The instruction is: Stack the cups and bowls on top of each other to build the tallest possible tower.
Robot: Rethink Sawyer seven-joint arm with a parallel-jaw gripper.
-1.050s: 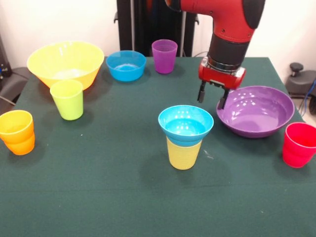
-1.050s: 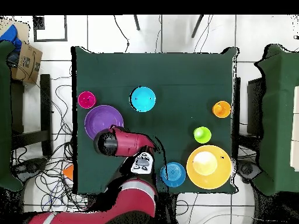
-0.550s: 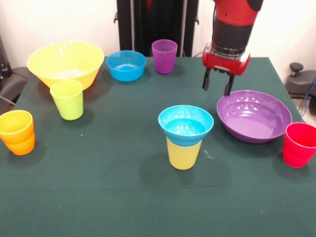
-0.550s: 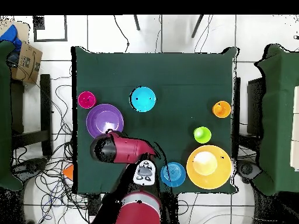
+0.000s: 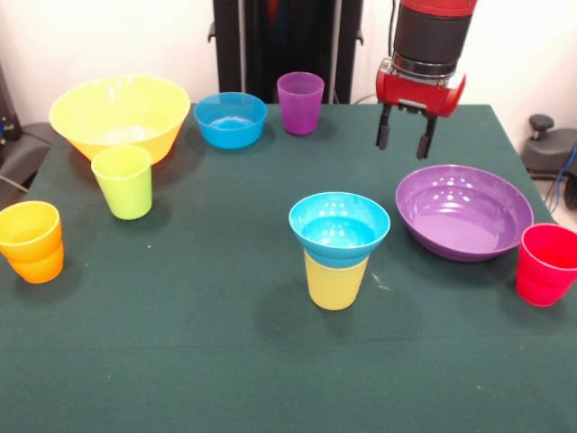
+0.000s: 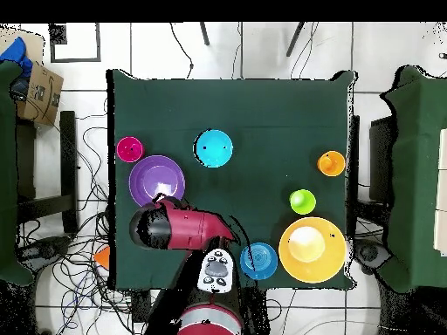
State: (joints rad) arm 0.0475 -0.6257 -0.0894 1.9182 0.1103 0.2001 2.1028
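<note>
Nearest the camera stands the tower [image 5: 338, 248], a blue bowl [image 5: 339, 225] seated in a yellow cup [image 5: 335, 281]. Just right of it lies the purple bowl [image 5: 464, 211], probably light, stiff and slippery; its thin rim looks the best hold. Beyond the tower, over that bowl's far edge, hangs the gripper [image 5: 404, 140], fingers apart and empty.

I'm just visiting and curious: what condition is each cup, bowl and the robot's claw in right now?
gripper: open, empty, above the purple bowl's far rim
purple bowl: upright, empty
blue bowl: seated in the yellow cup
second blue bowl: upright, empty
yellow bowl: upright
green cup, purple cup, orange cup, red cup: upright, unstacked
</note>
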